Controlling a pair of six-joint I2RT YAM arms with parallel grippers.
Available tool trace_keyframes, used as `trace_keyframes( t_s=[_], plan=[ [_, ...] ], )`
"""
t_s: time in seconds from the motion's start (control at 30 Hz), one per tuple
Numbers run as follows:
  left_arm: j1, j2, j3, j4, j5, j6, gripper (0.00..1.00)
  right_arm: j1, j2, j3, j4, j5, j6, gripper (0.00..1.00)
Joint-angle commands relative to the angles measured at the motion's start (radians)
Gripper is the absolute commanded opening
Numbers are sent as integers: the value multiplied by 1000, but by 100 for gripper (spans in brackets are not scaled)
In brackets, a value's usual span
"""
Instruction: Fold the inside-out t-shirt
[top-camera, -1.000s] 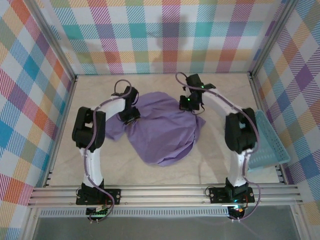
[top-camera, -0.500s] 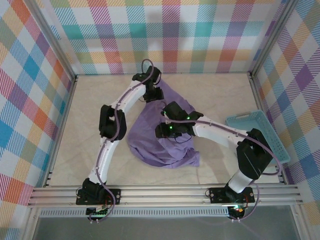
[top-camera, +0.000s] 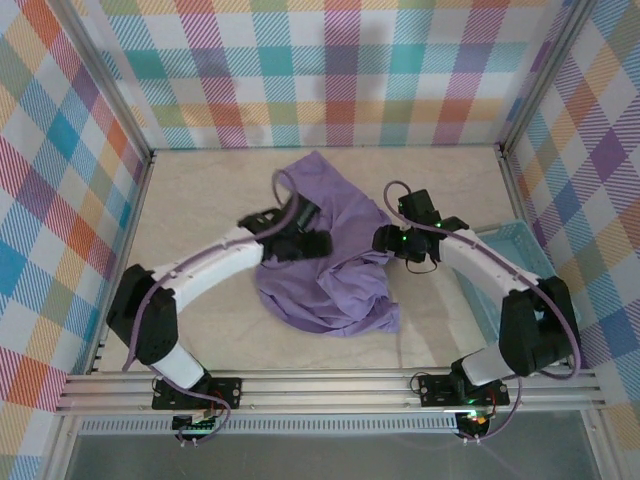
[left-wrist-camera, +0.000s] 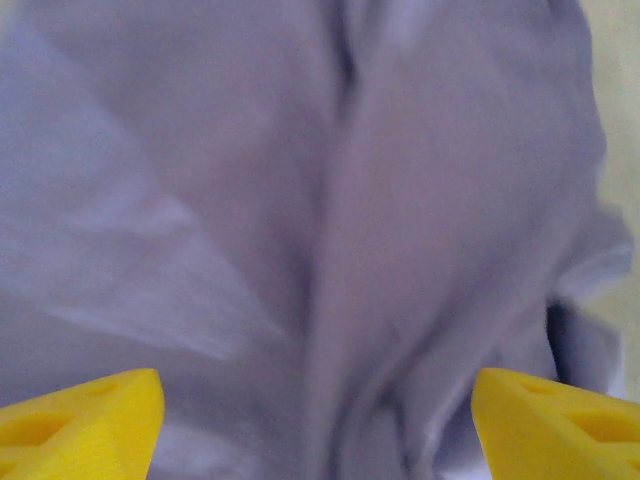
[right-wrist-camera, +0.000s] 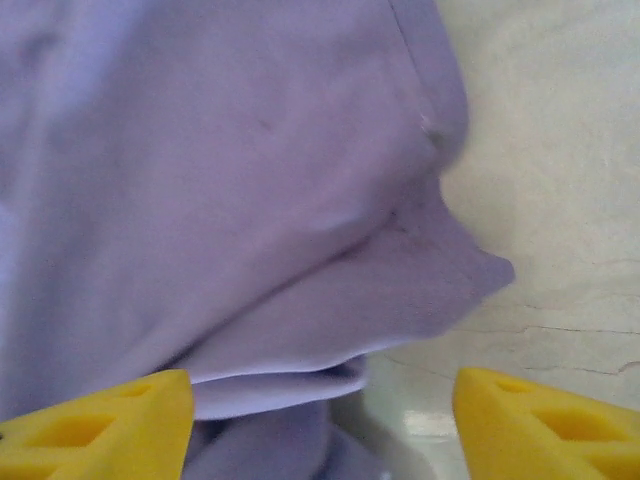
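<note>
1. The inside-out t-shirt (top-camera: 335, 290) lies crumpled at the centre of the counter (top-camera: 195, 195), its long axis running far to near.
2. Left jaws: apart, over the fabric.
3. Right jaws: apart, at the shirt's right edge.

From above and behind the arm bases, the fixed top camera looks down on the whole table (top-camera: 195, 190) and its plaid walls (top-camera: 330, 70). Both wrist cameras peer past yellow fingertips (left-wrist-camera: 80, 425), very close over the lavender t-shirt (top-camera: 330, 285), the cloth all three views share; the right one also catches bare tabletop.
</note>
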Motion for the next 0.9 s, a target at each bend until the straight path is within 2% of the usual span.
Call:
trace_keyframes(
  t_s=[0.0,0.1,0.2,0.3,0.37,0.5,0.73,0.87],
  plan=[
    [-80,46,-41,141,14,-73,84,-15,73,1,67,-45,8,73],
    [-102,112,-42,155,27,-86,78,-20,184,37,95,-57,13,72],
    [-101,134,-56,144,2,-76,57,-19,262,70,122,-90,8,61],
    [-97,90,-77,94,-89,-34,31,-19,241,64,118,-50,-9,22],
    [-84,39,-88,51,-155,28,18,-19,167,36,106,-1,-37,3],
    [-54,-80,-90,-36,-313,156,0,5,-30,12,5,99,-117,0],
    [-32,-328,-65,-132,-515,300,0,70,-386,51,-234,113,-171,0],
    [-31,-527,-73,-132,-522,364,0,106,-479,168,-376,100,-177,0]
  ],
)
